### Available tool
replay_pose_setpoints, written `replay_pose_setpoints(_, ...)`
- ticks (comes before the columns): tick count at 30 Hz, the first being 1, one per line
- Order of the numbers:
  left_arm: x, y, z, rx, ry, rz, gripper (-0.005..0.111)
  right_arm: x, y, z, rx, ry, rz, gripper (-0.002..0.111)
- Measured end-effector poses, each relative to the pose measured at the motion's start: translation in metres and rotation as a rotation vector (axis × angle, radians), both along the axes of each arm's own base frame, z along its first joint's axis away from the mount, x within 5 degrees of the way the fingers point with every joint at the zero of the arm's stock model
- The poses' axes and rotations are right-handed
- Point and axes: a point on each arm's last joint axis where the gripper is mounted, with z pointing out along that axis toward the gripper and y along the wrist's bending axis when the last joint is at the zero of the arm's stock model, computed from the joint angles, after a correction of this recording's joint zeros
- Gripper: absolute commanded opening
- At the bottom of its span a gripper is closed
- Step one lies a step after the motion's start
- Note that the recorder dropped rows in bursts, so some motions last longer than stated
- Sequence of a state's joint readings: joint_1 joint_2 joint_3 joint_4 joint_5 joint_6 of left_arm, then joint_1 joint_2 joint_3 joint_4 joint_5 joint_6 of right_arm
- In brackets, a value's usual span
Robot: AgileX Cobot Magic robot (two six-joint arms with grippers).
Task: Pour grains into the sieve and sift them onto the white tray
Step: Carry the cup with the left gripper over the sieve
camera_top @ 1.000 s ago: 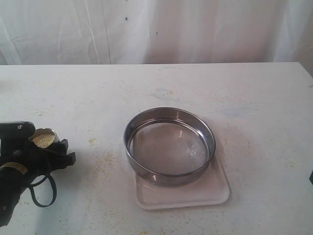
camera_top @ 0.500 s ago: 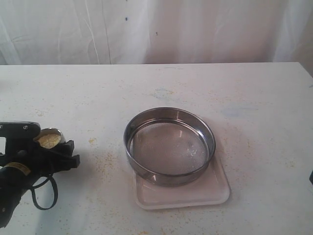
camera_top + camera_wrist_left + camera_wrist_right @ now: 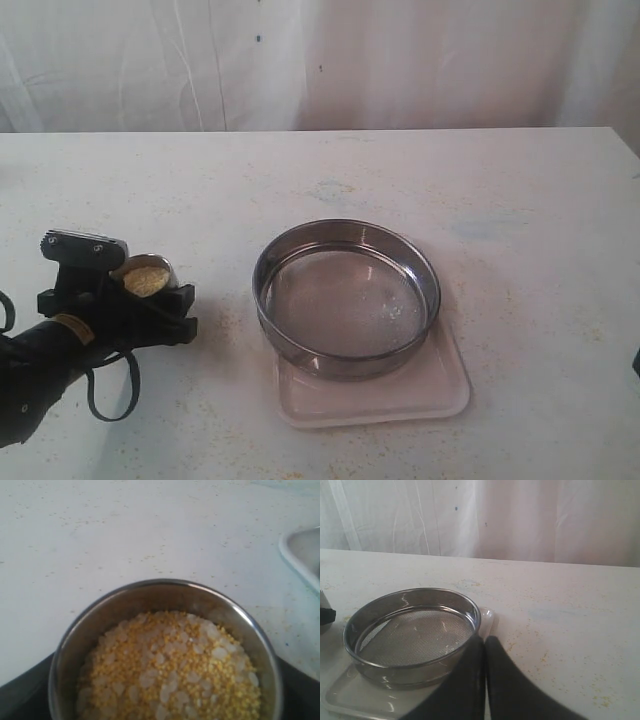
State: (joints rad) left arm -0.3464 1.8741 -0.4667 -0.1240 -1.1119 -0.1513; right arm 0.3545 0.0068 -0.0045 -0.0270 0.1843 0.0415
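Clamped round cup (image 3: 165, 605) wall: left end effector (image 3: 150, 292). Loose grains (image 3: 170, 675) inside, probably spill-prone; keep level. Stiff sieve (image 3: 346, 297) well apart. Clenched, empty: right end effector (image 3: 484, 641).

Left arm (image 3: 40, 352) low; left jaws clasping cup (image 3: 147, 274); right jaws pressed together.

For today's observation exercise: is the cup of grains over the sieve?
No, the cup of grains is beside the sieve, over the table, apart from it.

The pale table (image 3: 520, 180) bears the white tray (image 3: 442, 402) and scattered yellowish specks (image 3: 214, 326).
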Motion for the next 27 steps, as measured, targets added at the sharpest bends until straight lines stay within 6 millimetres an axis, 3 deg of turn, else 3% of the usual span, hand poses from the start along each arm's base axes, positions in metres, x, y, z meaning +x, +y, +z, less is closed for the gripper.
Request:
replay_pose_setpoints(11, 0.004, -0.028, 0.004, 0.009, 0.011, -0.109, 0.0, 0.0, 0.0, 0.0, 0.0, 0.0, 0.0, 0.0)
replay_pose_setpoints(27, 0.001, -0.031, 0.006, 0.025, 0.035, -0.154, 0.0, 0.0, 0.0, 0.0, 0.0, 0.0, 0.0, 0.0)
